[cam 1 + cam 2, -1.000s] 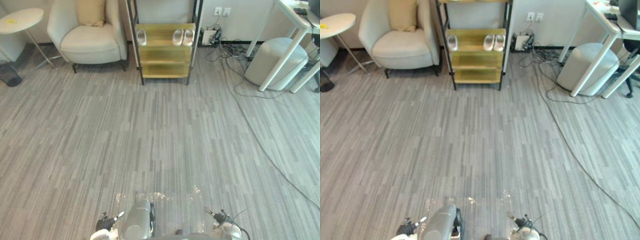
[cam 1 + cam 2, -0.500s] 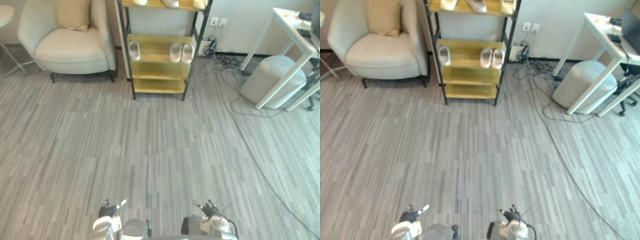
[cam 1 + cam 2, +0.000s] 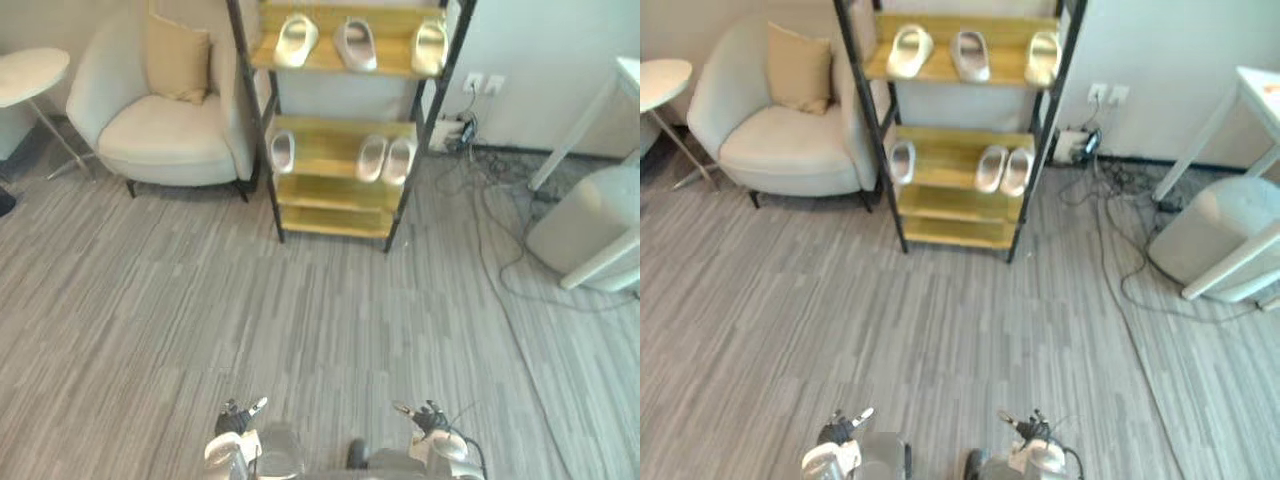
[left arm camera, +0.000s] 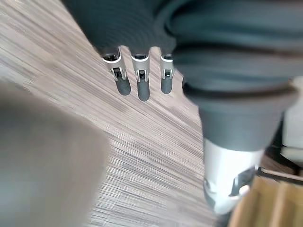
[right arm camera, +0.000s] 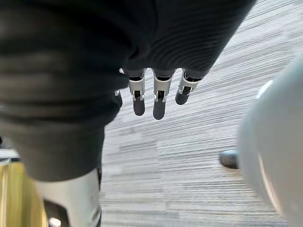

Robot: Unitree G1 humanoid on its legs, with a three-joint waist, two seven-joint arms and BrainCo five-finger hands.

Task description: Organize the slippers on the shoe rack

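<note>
The shoe rack (image 3: 335,190) has a black frame and yellow wooden shelves and stands against the far wall. On its upper shelf lie three pale slippers (image 3: 355,43), spaced apart. The shelf below carries a single white slipper (image 3: 283,151) at its left end and a pair (image 3: 385,160) side by side at the right. The two lowest shelves are bare. My left hand (image 4: 141,87) and right hand (image 5: 159,101) hang low at my sides above the floor, far from the rack, fingers straight and holding nothing.
A beige armchair (image 3: 170,140) with a cushion stands left of the rack, and a round white side table (image 3: 30,75) further left. Right of the rack, cables (image 3: 490,215) trail over the floor towards a grey pouf (image 3: 590,230) and a white desk leg (image 3: 575,135).
The whole picture has shifted as the camera moved nearer the rack: the rack looks larger, and its upper shelf with three slippers has come into view. Both hands stay low and empty.
</note>
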